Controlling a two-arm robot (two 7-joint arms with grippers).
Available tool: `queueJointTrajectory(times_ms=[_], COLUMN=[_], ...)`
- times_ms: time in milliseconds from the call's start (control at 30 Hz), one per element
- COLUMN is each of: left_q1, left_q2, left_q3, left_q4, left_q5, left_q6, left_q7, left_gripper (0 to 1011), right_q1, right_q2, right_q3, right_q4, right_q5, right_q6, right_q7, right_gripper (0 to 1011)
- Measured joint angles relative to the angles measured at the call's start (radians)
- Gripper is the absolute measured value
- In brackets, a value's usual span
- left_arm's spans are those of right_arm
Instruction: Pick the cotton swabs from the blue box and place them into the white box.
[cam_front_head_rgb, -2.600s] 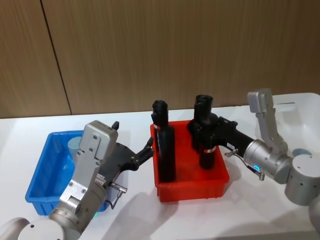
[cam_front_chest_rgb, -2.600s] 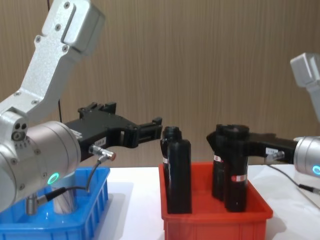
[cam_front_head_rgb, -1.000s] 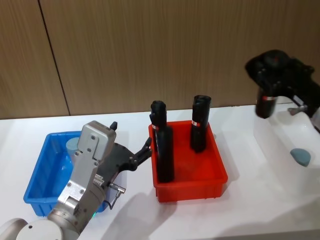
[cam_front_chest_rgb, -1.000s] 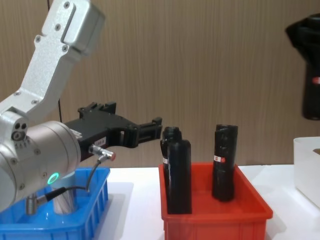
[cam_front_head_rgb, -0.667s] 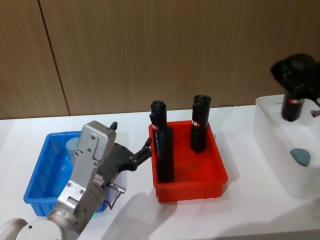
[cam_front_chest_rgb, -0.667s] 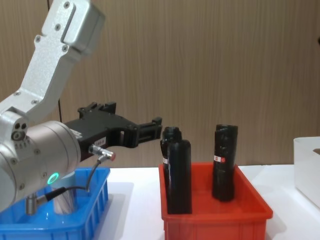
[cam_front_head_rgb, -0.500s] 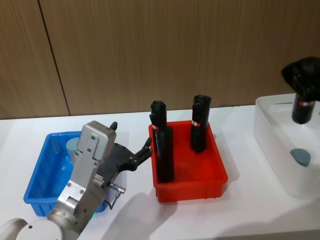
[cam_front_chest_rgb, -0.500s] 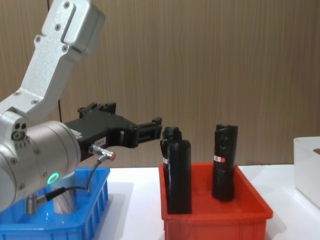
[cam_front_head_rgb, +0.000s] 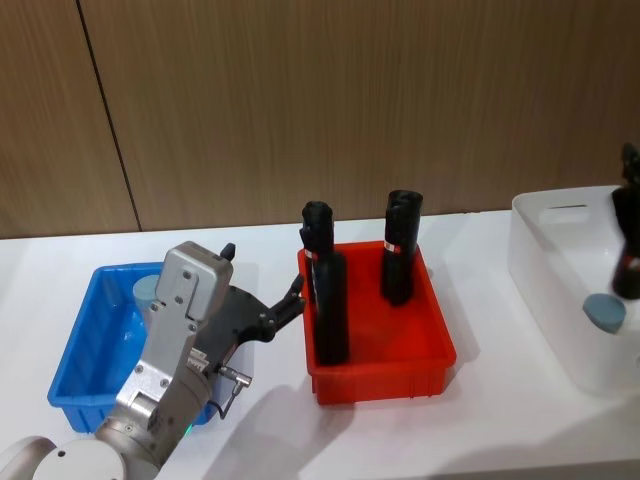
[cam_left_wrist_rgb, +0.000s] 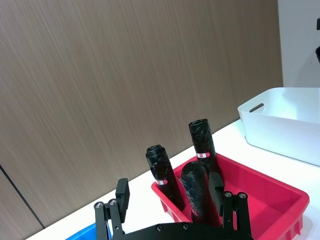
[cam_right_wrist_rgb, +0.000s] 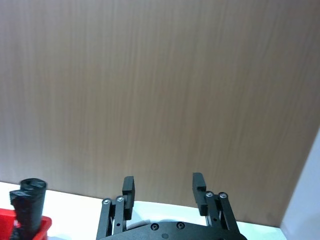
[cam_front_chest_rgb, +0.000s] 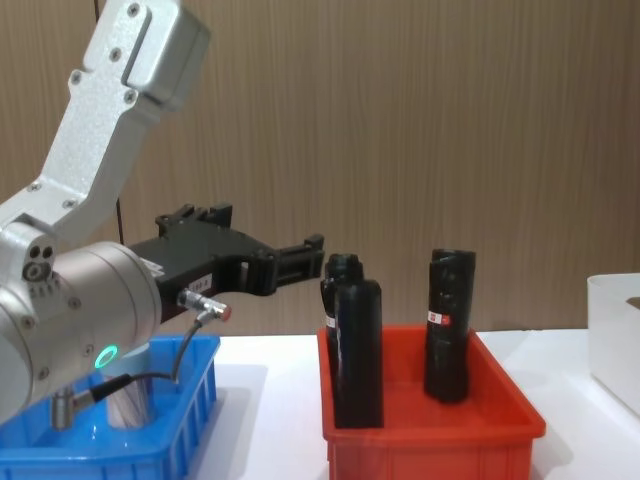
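One cotton swab jar (cam_front_head_rgb: 148, 290) with a pale lid stands in the far corner of the blue box (cam_front_head_rgb: 82, 352); the chest view shows it (cam_front_chest_rgb: 125, 405) behind my left arm's cable. My left gripper (cam_front_head_rgb: 290, 300) hovers open and empty between the blue box and the red bin. The white box (cam_front_head_rgb: 556, 268) sits at the far right, and a pale blue lid (cam_front_head_rgb: 603, 312) shows inside it. My right gripper (cam_right_wrist_rgb: 163, 186) is open, with only the wood wall between its fingers. A black shape with a red band (cam_front_head_rgb: 628, 235) hangs over the white box at the head view's right edge.
A red bin (cam_front_head_rgb: 383, 362) in the middle holds tall black bottles, two near its left wall (cam_front_head_rgb: 325, 290) and one at the back (cam_front_head_rgb: 400, 250). A wood-panelled wall runs behind the white table (cam_front_head_rgb: 400, 430).
The right gripper lifted a black bottle out of the red bin, carried it right and lowered it over the white box to the head view's edge. The left arm has not moved.
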Motion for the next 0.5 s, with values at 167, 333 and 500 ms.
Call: queueJointTrajectory(times_ms=[167,333,500], left_q1=[0.0,0.0,0.0], left_q2=[0.0,0.0,0.0], left_q3=[0.0,0.0,0.0], left_q4=[0.0,0.0,0.0], left_q5=[0.0,0.0,0.0], left_q6=[0.0,0.0,0.0], left_q7=[0.0,0.0,0.0], left_gripper=[1004,1004,1004], right_q1=[0.008,0.012,0.012], right_q2=[0.001,0.001,0.002], right_q3=[0.005,0.008,0.011], right_q4=[0.027,0.04,0.043], right_q5=[-0.001,-0.001,-0.002], right_q6=[-0.017,-0.029,-0.038], right_q7=[-0.01,-0.016,-0.019], right_gripper=[841,970,1002])
